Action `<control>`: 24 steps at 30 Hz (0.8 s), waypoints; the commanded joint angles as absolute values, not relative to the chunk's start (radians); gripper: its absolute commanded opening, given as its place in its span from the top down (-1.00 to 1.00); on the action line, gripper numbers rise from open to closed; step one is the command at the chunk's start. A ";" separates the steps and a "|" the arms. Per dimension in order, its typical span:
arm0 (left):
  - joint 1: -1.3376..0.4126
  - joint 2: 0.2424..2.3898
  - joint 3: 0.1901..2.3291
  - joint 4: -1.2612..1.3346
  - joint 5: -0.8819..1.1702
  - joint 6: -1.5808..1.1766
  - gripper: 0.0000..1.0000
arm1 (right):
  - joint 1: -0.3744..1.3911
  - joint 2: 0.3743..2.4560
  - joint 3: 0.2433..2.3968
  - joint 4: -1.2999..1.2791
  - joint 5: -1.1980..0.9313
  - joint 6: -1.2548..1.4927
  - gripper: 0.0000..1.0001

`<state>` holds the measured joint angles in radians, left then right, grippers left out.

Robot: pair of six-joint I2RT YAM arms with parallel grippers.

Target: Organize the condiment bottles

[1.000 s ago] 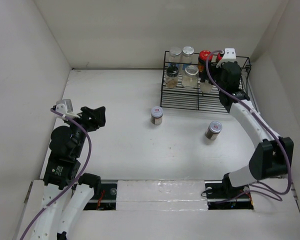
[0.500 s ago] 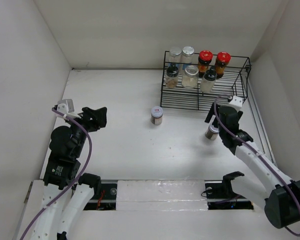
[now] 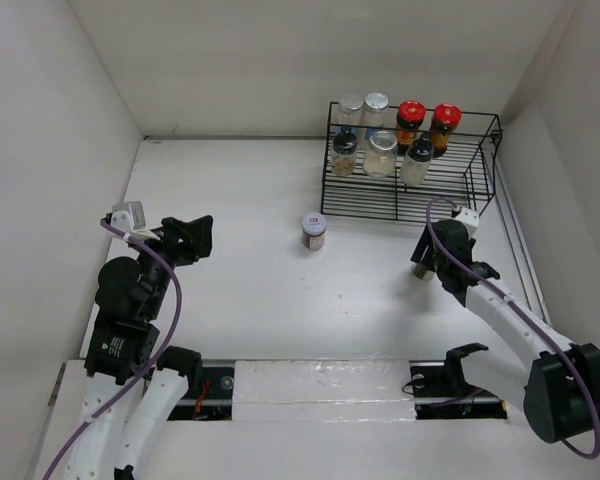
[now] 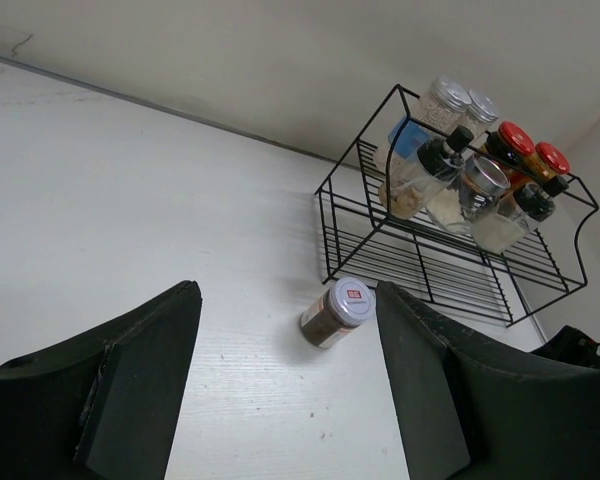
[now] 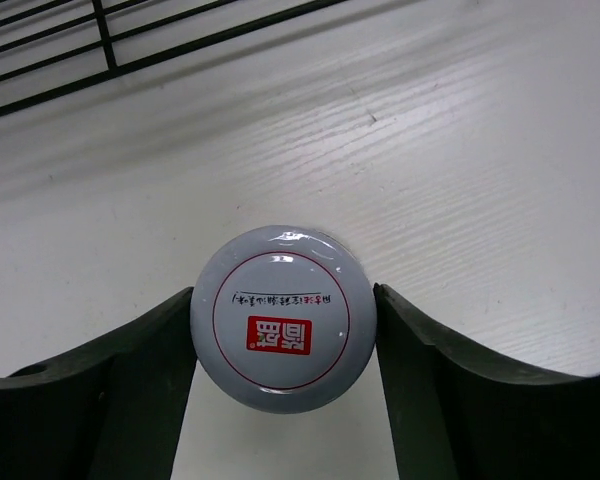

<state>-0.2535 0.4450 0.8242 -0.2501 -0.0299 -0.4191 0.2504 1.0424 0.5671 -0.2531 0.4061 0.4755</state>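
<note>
Right end effector (image 3: 425, 262) status: we find it closing, its fingers (image 5: 120, 390) close in at 9 o'clock and 3 o'clock of a grey-lidded jar (image 5: 283, 318). This jar stands upright on the tabletop (image 3: 240, 200), just off the 6 o'clock edge of the black wire rack (image 3: 410, 207). In the right wrist view the lid, marked with a red square, fills the gap between the fingers. We cannot tell whether the pads touch the jar body below it. In the top view the end effector covers most of the jar.

Left end effector (image 3: 193, 236) status: we find it open and empty, held above the 9 o'clock side of the tabletop.

A brown-filled jar (image 3: 314, 230) stands upright near the tabletop centre, well apart from both arms. It lies at 9 o'clock of the right end effector and at 7 o'clock of the rack.

We locate the rack at 1 o'clock on the tabletop, near the far wall. It holds seven of the condiment bottles:
- back row: two silver-lidded clear jars (image 3: 351, 105) and two red-capped dark bottles (image 3: 411, 113);
- front row: a black-capped bottle (image 3: 344, 148), a wide glass jar (image 3: 382, 150) and a second black-capped bottle (image 3: 418, 160).
</note>
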 commanded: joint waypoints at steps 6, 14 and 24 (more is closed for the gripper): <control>-0.250 0.437 0.824 -0.193 -0.018 -0.405 -0.33 | 0.242 0.985 0.589 -0.279 0.423 0.483 0.04; -0.250 0.446 0.824 -0.193 -0.009 -0.405 -0.35 | 0.223 0.801 0.879 -0.290 0.515 0.362 0.12; -0.250 0.456 0.824 -0.202 -0.023 -0.405 -0.35 | 0.031 1.188 1.304 -0.213 0.281 0.265 0.14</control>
